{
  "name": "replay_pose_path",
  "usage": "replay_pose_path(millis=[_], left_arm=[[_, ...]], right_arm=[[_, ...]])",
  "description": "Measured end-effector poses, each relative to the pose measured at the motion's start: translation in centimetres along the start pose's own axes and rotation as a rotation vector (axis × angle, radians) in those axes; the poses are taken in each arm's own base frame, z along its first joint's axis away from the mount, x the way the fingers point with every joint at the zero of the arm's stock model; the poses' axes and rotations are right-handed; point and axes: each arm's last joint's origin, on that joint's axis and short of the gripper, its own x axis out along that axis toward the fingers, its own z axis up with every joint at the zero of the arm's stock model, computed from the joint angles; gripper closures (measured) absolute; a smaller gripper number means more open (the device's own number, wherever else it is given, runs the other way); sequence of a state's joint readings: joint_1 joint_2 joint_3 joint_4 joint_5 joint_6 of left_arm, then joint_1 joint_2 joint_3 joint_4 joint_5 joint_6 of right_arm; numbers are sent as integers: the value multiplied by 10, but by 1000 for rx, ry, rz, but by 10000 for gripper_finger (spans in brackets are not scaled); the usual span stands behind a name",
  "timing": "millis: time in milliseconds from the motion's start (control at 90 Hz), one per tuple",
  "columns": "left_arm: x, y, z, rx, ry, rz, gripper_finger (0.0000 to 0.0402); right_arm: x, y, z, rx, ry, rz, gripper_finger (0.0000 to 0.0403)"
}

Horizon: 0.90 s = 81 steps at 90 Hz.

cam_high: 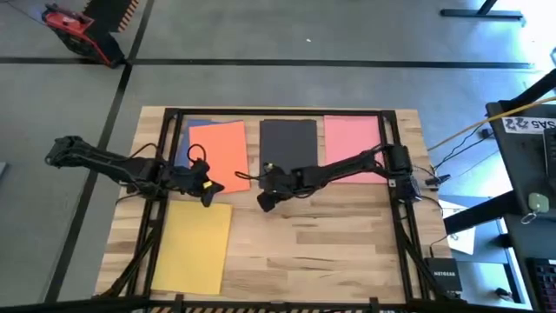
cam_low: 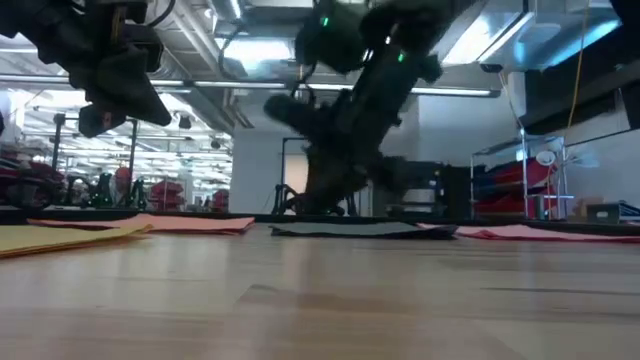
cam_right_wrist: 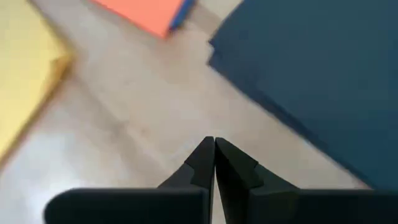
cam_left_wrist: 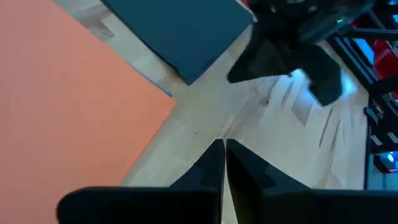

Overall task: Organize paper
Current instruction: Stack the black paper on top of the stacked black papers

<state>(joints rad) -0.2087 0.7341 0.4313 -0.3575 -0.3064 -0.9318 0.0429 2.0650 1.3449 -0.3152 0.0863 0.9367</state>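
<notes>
Sheets of paper lie flat on the wooden table. An orange sheet (cam_high: 221,155) lies at the far left, overlapping a blue one (cam_high: 195,129). A black stack (cam_high: 288,143) is at the far middle, a pink sheet (cam_high: 352,143) at the far right and a yellow stack (cam_high: 193,245) at the near left. My left gripper (cam_high: 211,193) is shut above the bare wood by the orange sheet's near right corner (cam_left_wrist: 168,102). My right gripper (cam_high: 264,202) is shut over the wood near the black stack's near left corner (cam_right_wrist: 214,50). Neither holds anything.
Dark frame rails (cam_high: 393,174) run along the table's left, right and far sides. Bare wood (cam_high: 313,252) fills the near middle and right. A black device (cam_high: 447,280) and cables lie beyond the right edge.
</notes>
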Motion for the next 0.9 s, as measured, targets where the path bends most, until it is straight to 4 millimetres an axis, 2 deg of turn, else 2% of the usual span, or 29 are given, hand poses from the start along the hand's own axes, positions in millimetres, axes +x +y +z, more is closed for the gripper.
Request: replay_pose_path(millis=[256, 589, 900], left_arm=[[0, 0, 0, -11, 1, 2, 402], [0, 1, 0, -28, 4, 6, 402], [0, 1, 0, -33, 4, 6, 402]], right_arm=[[24, -6, 3, -39, -38, -7, 403], [27, -20, 21, 4, -89, -40, 403], [27, -25, 26, 18, -138, -89, 403]])
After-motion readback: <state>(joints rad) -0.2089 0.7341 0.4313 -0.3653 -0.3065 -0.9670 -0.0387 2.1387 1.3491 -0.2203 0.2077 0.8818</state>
